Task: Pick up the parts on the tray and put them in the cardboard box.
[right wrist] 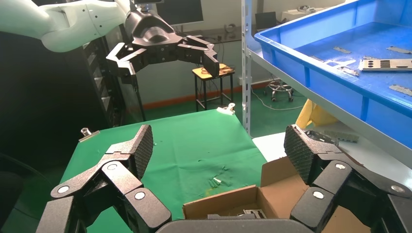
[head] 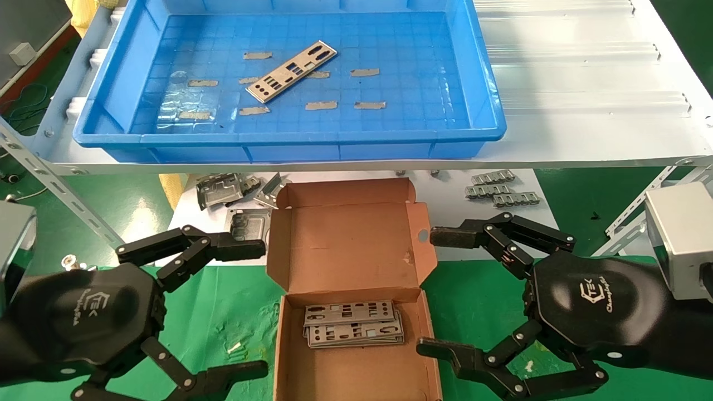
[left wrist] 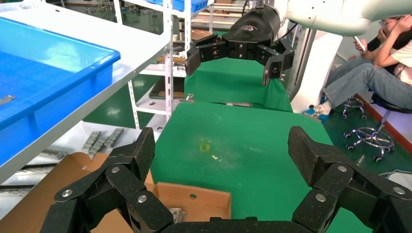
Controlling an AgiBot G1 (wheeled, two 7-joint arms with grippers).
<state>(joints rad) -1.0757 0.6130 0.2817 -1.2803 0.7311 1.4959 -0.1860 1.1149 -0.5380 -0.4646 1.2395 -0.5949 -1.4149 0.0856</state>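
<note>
On green cloth, the corrugated cardboard box (head: 356, 312) holds punched metal parts (head: 353, 324), flanked by the spread left claw (head: 250, 309) and right claw (head: 434, 292).

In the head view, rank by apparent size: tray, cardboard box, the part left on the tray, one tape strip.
1. Tray, widest by far.
2. Cardboard box with its lid open; it sits nearer the camera, so it looks bigger than it is.
3. Part lying on the tray.
4. Tape strip, smallest.
</note>
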